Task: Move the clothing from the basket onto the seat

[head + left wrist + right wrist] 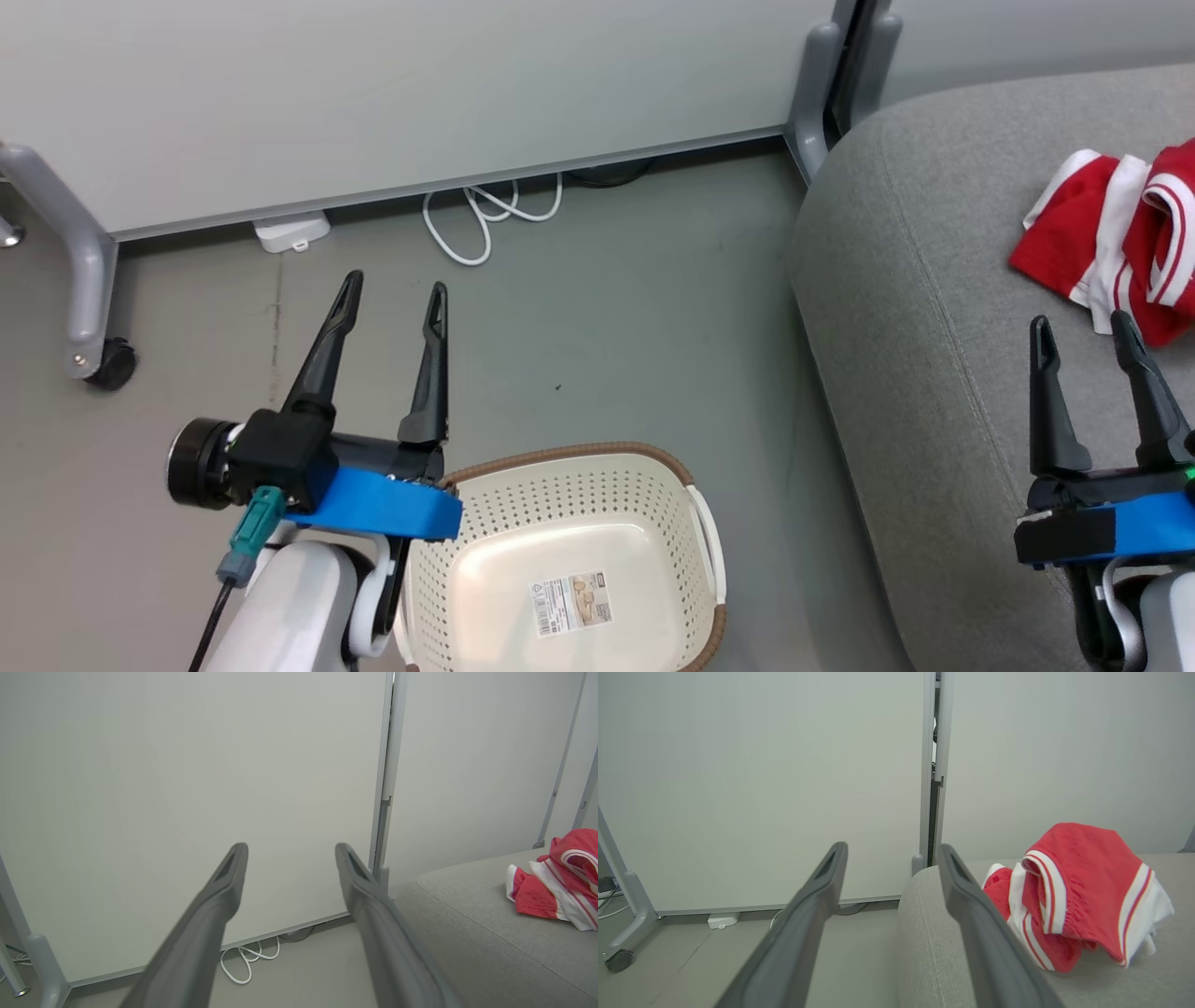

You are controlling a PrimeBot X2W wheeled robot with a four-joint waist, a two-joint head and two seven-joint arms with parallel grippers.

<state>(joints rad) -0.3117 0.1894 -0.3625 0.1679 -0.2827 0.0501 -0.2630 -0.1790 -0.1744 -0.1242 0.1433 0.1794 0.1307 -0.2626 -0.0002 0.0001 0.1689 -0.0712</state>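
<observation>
The red and white clothing [1120, 238] lies crumpled on the grey seat [934, 308] at the right; it also shows as clothing [558, 884] in the left wrist view and clothing [1078, 896] in the right wrist view. The cream basket [569, 560] with a brown rim stands on the floor at the bottom centre, holding just its label. My left gripper [394, 291] is open above the floor, just left of the basket. My right gripper [1083, 327] is open over the seat, its fingertips just short of the clothing, nothing between them.
Pale partition panels [392, 84] on grey legs with a caster [112, 364] close off the far side. A white cable [485, 219] and a small white box [291, 231] lie at their base. Grey floor [616, 327] lies between basket and panels.
</observation>
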